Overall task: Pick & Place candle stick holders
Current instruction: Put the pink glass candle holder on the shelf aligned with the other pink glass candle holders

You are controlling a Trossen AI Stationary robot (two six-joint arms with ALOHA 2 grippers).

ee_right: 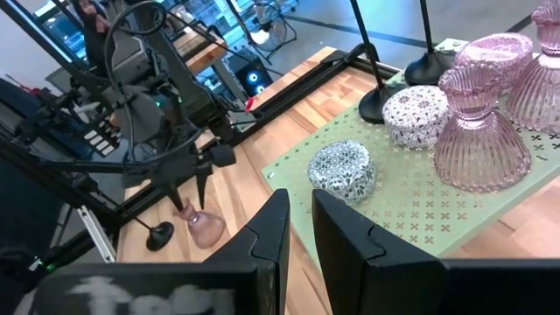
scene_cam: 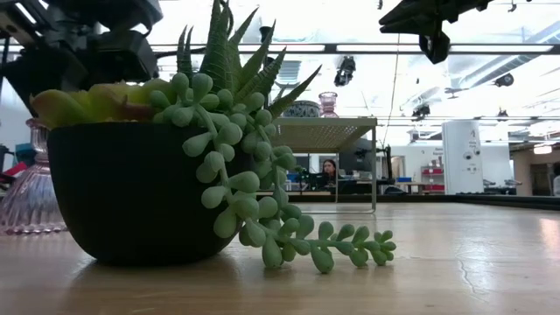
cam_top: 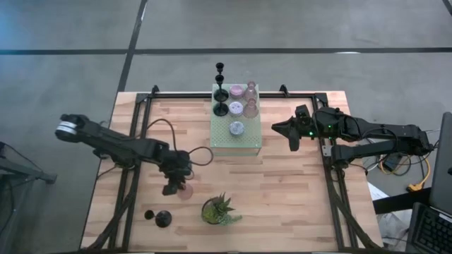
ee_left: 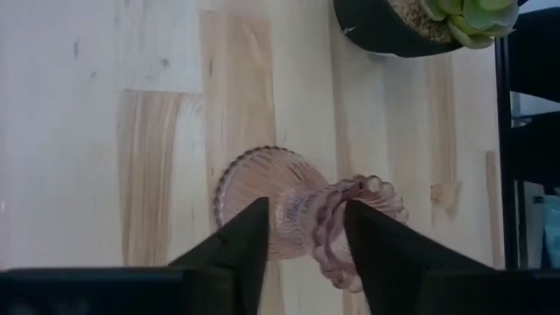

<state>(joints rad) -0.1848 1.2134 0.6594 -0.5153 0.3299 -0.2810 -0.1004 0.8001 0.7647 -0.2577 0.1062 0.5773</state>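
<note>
Pink ribbed glass is what matters: one pink candle holder stands upright on the wooden table, near the front, just beside the potted plant. The left gripper hangs directly over it, pointing down, and its two dark fingers straddle the narrow waist of the glass, one on each side. The jaws sit close to the stem, but whether they already press it cannot be told. Its long axis runs straight up, so a lift looks like the natural move. The right gripper waits closed and empty, near the pale green perforated box, well apart from this glass.
</note>
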